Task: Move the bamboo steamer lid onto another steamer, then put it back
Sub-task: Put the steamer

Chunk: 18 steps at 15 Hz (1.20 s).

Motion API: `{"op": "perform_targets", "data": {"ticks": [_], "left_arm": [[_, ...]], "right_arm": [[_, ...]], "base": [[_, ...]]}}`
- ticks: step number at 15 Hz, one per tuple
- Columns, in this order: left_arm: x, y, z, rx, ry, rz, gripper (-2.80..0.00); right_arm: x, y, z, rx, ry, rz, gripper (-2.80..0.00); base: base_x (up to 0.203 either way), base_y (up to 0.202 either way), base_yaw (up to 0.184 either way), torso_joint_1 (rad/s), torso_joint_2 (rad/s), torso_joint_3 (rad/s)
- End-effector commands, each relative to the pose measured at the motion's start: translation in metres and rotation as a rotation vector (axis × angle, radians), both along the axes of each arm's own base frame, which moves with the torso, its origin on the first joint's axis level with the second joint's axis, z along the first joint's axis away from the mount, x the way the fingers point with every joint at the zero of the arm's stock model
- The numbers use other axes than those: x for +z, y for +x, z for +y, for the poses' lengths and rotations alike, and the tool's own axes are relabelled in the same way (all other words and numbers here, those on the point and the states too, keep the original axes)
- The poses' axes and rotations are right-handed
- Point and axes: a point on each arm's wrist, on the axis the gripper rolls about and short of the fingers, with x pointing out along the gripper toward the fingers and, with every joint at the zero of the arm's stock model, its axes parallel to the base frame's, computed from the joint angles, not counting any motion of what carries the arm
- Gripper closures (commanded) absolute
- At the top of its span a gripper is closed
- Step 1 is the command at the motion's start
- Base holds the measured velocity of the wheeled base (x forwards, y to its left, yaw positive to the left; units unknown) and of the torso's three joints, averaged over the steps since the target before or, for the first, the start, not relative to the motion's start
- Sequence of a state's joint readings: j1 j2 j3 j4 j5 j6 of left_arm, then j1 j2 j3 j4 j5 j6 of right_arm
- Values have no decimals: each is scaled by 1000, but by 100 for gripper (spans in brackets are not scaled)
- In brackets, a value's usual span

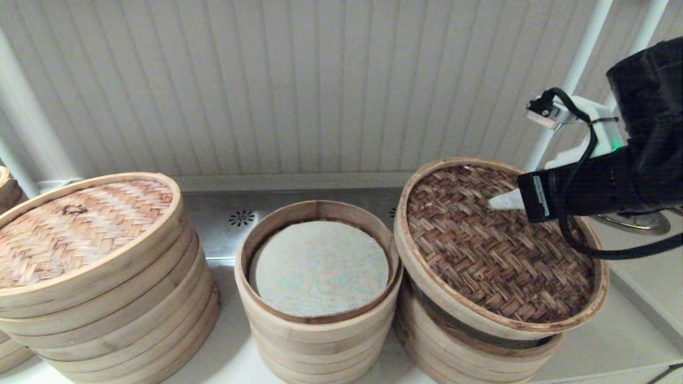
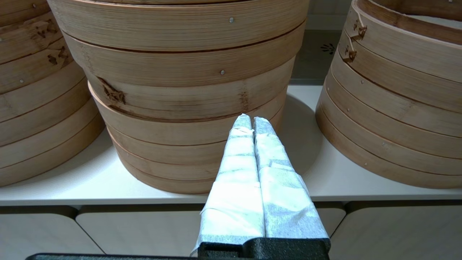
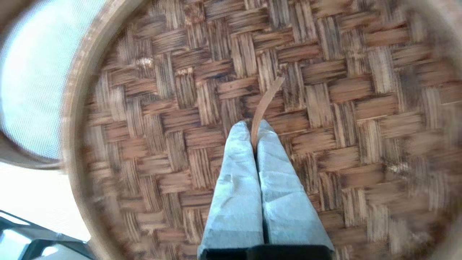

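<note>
L gripper [image 2: 249, 121] is parked low in front of the counter, fingers pressed together on nothing. R gripper [image 3: 254, 126] is pinched on a thin strip of the bamboo steamer lid [image 1: 496, 242], which sits tilted over the right stack, beside another steamer [image 1: 320, 320]. Imo lift slow and keep it level, since the herringbone weave is rough and the hoop is smooth pale wood.

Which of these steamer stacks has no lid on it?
The middle stack: its pale liner shows. The left stack wears a tan lid, and the right stack has the tilted dark lid over it.
</note>
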State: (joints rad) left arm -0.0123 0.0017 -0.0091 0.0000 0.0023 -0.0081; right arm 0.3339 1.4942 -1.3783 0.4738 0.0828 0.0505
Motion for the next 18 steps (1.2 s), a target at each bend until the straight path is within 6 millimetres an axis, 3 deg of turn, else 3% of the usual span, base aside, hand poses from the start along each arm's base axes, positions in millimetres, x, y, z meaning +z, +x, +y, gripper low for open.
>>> {"op": "perform_targets", "data": {"ticks": [1,4,8,18], "left_arm": [[0,0,0,1,0,0,0],[0,0,0,-1,0,0,0],[0,0,0,-1,0,0,0],[0,0,0,1,0,0,0]], "right_arm": [[14,-12,1,10,36,-43,0],[22,-19,4,27,60,-69,0],[31,-4,21,90,78,-93,0],[50,37,89,239,97,-100,0]], "base": [[0,0,0,0,0,0],[0,0,0,0,0,0],[0,0,0,0,0,0],[0,0,0,0,0,0]]}}
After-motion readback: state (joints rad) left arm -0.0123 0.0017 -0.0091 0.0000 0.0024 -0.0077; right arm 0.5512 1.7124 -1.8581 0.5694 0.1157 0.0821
